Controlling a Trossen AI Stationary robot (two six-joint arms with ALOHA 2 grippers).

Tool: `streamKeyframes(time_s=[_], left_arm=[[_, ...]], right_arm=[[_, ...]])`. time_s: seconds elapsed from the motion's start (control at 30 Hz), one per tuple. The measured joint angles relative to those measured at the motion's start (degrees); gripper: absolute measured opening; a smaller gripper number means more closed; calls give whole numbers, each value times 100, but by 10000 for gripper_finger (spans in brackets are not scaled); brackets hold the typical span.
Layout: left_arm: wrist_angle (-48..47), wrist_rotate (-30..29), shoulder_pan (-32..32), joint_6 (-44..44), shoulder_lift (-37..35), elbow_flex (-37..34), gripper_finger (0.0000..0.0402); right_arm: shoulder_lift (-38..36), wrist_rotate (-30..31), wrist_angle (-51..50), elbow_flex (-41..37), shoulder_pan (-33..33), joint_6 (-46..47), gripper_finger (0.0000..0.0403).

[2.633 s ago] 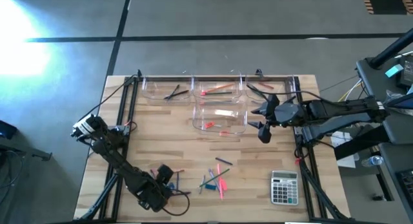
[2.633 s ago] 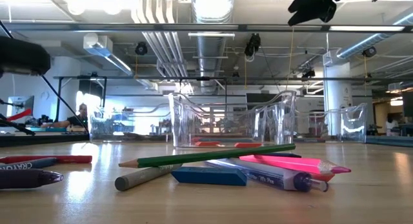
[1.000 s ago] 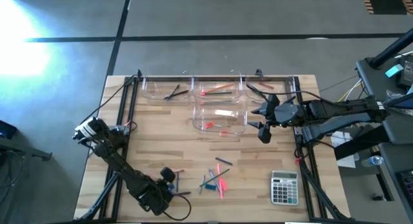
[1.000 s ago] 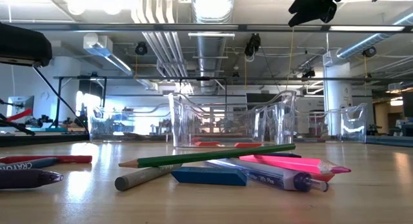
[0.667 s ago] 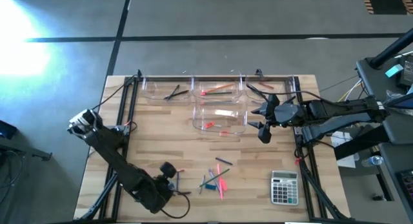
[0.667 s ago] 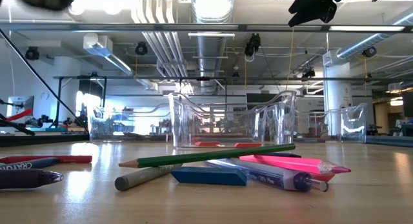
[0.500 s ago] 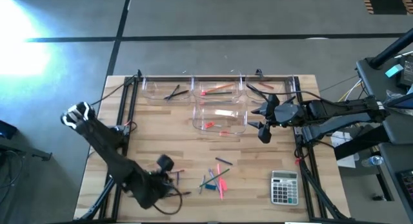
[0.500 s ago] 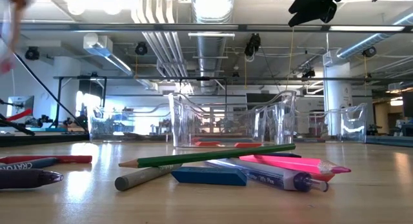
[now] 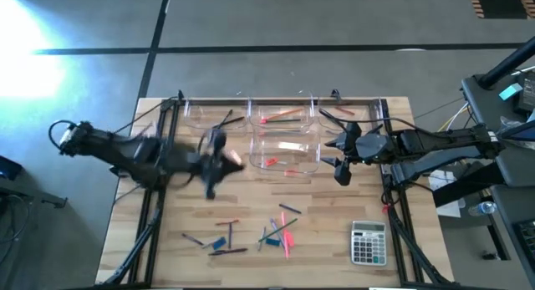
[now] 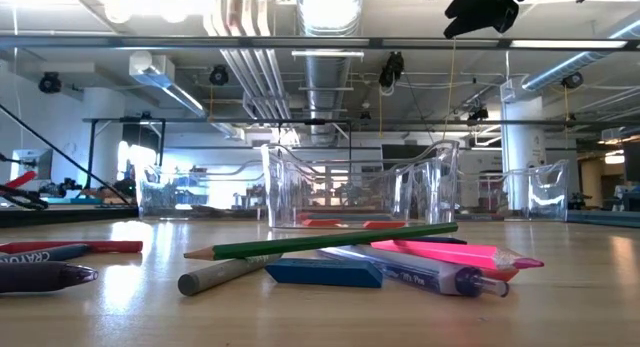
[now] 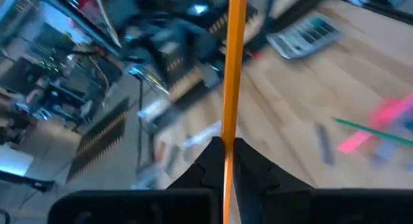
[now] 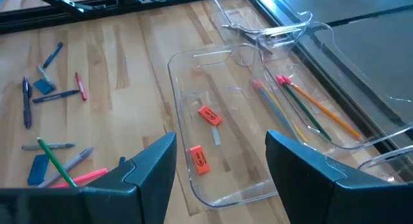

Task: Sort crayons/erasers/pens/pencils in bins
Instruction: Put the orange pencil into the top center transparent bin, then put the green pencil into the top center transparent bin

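left arm (image 9: pixel 125 155): dark, slender links, blurred, a pale ring at its outer end
right arm (image 9: pixel 435 148): black, bulky jointed links
right gripper (image 12: pixel 219 166): two broad dark teal-black fingers (image 12: pixel 151 166) with angular, bevelled faces

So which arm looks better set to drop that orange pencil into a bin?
The left. Its gripper is shut on the orange pencil and is over the table beside the bins. The right gripper hovers open and empty.
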Motion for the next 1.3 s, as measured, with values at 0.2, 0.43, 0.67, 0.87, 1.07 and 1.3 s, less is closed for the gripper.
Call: streamKeyframes(time_s=[0.2, 0.43, 0.67, 0.87, 1.07, 1.3], left_arm=[[1261, 2321, 2357, 393, 549, 32, 1], [2014, 3680, 4013, 12, 2017, 379, 4], [2030, 3694, 4515, -13, 3255, 935, 2], [2025, 3694, 4579, -69, 3635, 1128, 1], [1998, 3708, 4577, -93, 3464, 1128, 0], [1931, 3742, 4486, -108, 2877, 1125, 0]], right_arm=[[0, 2, -1, 0, 0, -2, 224], [0, 11, 41, -2, 0, -15, 224], [0, 10, 41, -10, 0, -13, 224], [0, 3, 34, -65, 0, -13, 224], [-2, 5, 31, -130, 0, -154, 224], [-2, 1021, 41, -275, -46, 286, 224]])
